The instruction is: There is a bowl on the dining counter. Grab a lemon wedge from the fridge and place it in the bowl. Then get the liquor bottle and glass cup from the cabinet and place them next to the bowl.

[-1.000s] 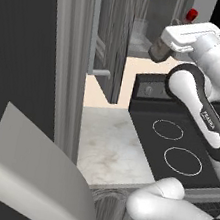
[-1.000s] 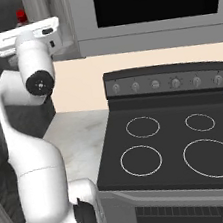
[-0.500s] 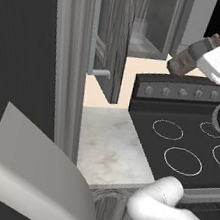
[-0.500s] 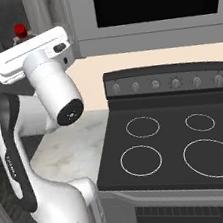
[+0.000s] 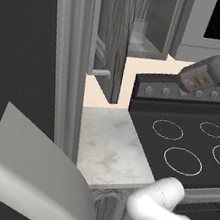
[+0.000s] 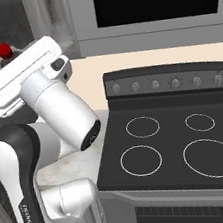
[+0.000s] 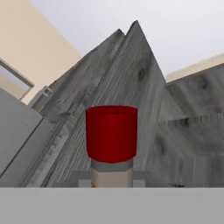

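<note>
The arm is still up by the open cabinet [image 5: 114,36], to the left of the black stove [image 5: 187,145]. The pincer [image 7: 112,186] is nearly closed around the neck of the liquor bottle [image 5: 207,73], whose red cap [image 7: 112,132] stands straight out ahead of the fingertips. From the left base camera the brown bottle lies tilted, cap towards the hand at the right edge, in front of the stove's knob panel. Back behind the pincer, the glass cup [image 5: 139,26] sits on the cabinet shelf, faint and clear. I'd say the bottle is out and on its way; the base must next drive it to the dining counter, then return for the cup.
</note>
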{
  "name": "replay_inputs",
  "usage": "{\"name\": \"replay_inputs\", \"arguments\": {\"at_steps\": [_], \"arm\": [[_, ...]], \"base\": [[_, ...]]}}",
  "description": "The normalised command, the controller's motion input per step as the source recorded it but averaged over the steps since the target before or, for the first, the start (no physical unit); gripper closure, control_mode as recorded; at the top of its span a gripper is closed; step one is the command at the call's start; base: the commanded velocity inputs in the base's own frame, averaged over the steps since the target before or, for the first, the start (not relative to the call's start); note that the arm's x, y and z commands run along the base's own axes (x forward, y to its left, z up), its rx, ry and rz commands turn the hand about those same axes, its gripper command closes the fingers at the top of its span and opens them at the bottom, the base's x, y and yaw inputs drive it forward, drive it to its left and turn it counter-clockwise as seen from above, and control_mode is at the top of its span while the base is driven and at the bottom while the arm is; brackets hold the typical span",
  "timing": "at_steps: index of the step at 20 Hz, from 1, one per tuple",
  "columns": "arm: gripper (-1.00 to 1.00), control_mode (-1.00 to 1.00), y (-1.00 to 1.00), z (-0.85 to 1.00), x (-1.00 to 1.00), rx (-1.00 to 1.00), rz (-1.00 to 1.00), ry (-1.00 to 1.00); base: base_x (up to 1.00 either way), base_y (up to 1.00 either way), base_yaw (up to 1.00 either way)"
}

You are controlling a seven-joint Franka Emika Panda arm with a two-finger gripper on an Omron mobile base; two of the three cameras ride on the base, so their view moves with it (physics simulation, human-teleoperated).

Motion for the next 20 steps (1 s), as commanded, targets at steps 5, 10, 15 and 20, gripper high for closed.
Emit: {"name": "replay_inputs", "arguments": {"at_steps": [5,10,15,20], "arm": [[1.0,1.0,-0.01,0.0,-0.29,0.0,0.08,-0.05],[1.0,1.0,0.0,0.0,0.0,0.0,0.0,0.0],[1.0,1.0,0.0,0.0,0.0,0.0,0.0,0.0],[1.0,1.0,0.0,0.0,0.0,0.0,0.0,0.0]], "base": [[-0.49,-0.05,0.11],[-0.93,0.0,0.2],[-1.0,0.17,0.28],[-0.91,0.15,0.33]]}}
